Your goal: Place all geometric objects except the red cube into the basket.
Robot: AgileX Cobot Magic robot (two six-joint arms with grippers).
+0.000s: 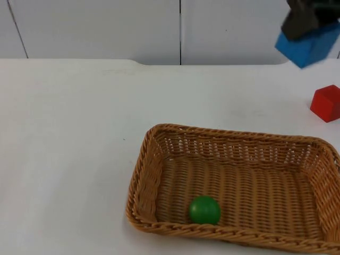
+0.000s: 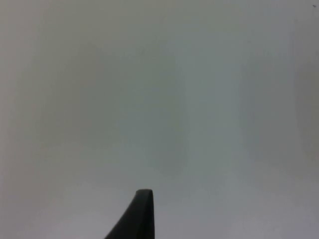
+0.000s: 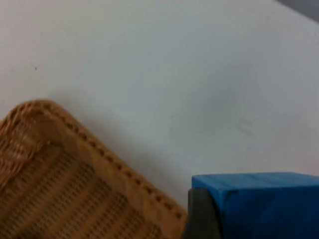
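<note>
My right gripper [image 1: 304, 22] is shut on a blue block [image 1: 311, 45] and holds it in the air over the table's far right, beyond the basket. In the right wrist view the blue block [image 3: 264, 204] sits against a black fingertip [image 3: 201, 216], above and past a corner of the basket [image 3: 75, 164]. The wicker basket [image 1: 234, 133] stands at the near right with a green ball [image 1: 204, 210] inside near its front wall. A red cube [image 1: 325, 103] rests on the table just beyond the basket's far right corner. One black fingertip [image 2: 139, 214] of the left gripper hangs over bare white table.
The grey partition wall [image 1: 180, 29] closes off the table's far edge. White table top [image 1: 69, 149] stretches to the left of the basket.
</note>
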